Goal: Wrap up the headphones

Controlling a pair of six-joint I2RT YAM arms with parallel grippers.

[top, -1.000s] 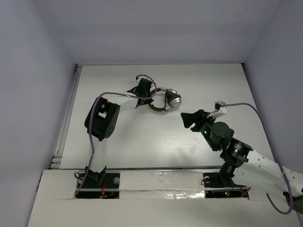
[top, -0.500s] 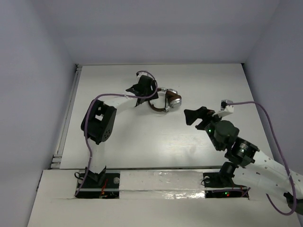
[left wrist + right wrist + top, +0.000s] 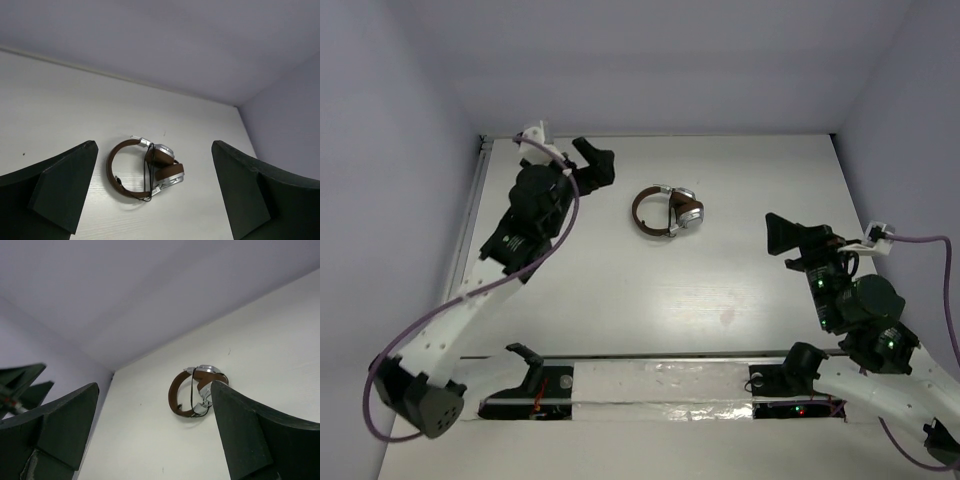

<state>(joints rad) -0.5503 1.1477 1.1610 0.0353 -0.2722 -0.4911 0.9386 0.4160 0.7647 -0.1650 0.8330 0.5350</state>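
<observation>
The headphones [image 3: 682,212] lie flat on the white table [image 3: 650,290] toward the back middle, brown headband to the left, silver earcups folded together at the right. Their thin dark cord [image 3: 146,172] is looped across the headband beside the earcups. My left gripper [image 3: 592,163] is open and empty, off to the headphones' left near the back wall. In the left wrist view the headphones [image 3: 167,169] show between its spread fingers, well ahead of the left gripper [image 3: 152,145]. My right gripper [image 3: 783,234] is open and empty, to the right and nearer. The right wrist view shows the headphones [image 3: 176,392] far ahead of the right gripper [image 3: 154,386].
Purple-grey walls close the table in at the back and both sides. A raised rail [image 3: 470,230] runs along the left edge. Thick purple cables [image 3: 565,215] hang off both arms. The left gripper [image 3: 20,385] shows at the far left of the right wrist view.
My left gripper has let go of the headphones, opened and swung away to the back left. The right gripper opened fully and drew back to the right. The headphones stay put.
</observation>
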